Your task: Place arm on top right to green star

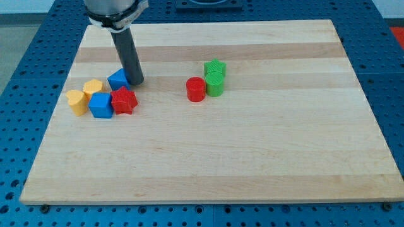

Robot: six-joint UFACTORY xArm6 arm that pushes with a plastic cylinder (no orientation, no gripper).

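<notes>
Green marks the task's thing: the green star (215,66) is seen a little right of the board's middle, toward the view's top. Just below it, touching, a green cylinder (214,83) is found, and a red cylinder (196,89) is set against that cylinder's left side. These three are grouped tightly together.

My tip (136,82) is placed well apart from the star, toward the view's left, at the end of the dark rod that comes down from the view's top. No claw is carried by the arm, so nothing can be told of jaws apart or together; only the plain rod end is shown. The tip is pressed against the right side of a blue block (118,79), whose shape is not clearly made out.

Below the tip, a red star (124,99) is seen, with a blue cube (100,105) touching its left. Two yellow blocks (93,88) (77,101) are set at the cluster's left. All is borne on the pale wooden board (252,157).
</notes>
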